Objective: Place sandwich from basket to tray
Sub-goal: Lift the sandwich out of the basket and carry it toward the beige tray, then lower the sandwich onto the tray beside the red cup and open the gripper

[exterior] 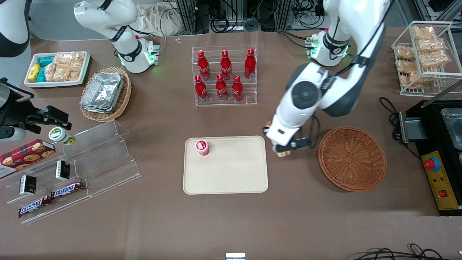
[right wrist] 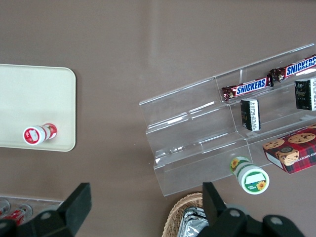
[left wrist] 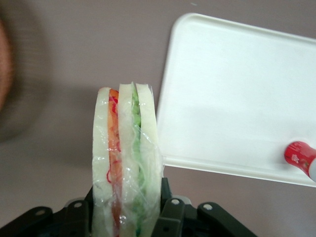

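Your gripper (exterior: 285, 151) hangs above the bare brown table (exterior: 296, 216), in the gap between the tray (exterior: 231, 180) and the basket (exterior: 352, 159), just beside the tray's edge and a little apart from the basket's rim. Its fingers are closed onto the sandwich (left wrist: 127, 163), one pressed against each bread face, so the wedge stands on edge with its cut side showing an orange layer and a green layer under clear wrap. From the front you see only a small striped tip of the sandwich (exterior: 284, 154) poking out under the wrist. The sandwich is off the table, out of the basket, and not over the tray; in the wrist view the tray's rounded corner (left wrist: 190, 24) sits close alongside the bread. The basket, on the working arm's side of your gripper, holds nothing. On the tray, toward the parked arm's side of your gripper, a small red-and-white cup (exterior: 202, 147) stands near the corner farthest from the front camera. Farther from the front camera than your gripper, a clear rack of red bottles (exterior: 224, 74) stands well apart.
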Available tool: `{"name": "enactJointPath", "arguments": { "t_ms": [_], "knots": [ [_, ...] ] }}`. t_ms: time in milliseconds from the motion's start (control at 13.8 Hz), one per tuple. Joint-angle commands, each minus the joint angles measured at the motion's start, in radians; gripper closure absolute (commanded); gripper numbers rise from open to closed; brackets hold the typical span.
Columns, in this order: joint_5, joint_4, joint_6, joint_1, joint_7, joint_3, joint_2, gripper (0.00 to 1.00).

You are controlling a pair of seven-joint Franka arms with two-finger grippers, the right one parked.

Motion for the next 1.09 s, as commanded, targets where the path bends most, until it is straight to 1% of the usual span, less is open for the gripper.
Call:
{"name": "enactJointPath", "arguments": {
  "t_ms": [0, 218, 290, 435, 581, 653, 726, 798, 1016],
  "knots": [
    [0.024, 0.089, 0.01, -0.019, 0.008, 0.008, 0.092, 0.45],
    [0.023, 0.176, 0.045, -0.033, 0.031, 0.008, 0.202, 0.46],
    [0.023, 0.218, 0.047, -0.034, 0.054, 0.008, 0.244, 0.48],
    [0.02, 0.235, 0.049, -0.047, 0.063, 0.008, 0.267, 0.49],
    [0.021, 0.235, 0.05, -0.048, 0.065, 0.008, 0.273, 0.48],
    [0.023, 0.235, 0.05, -0.048, 0.065, 0.008, 0.275, 0.39],
    [0.023, 0.235, 0.05, -0.048, 0.063, 0.008, 0.274, 0.21],
    [0.024, 0.236, 0.049, -0.047, 0.063, 0.008, 0.27, 0.01],
    [0.006, 0.235, 0.027, -0.033, 0.004, 0.008, 0.24, 0.01]
  ]
}}
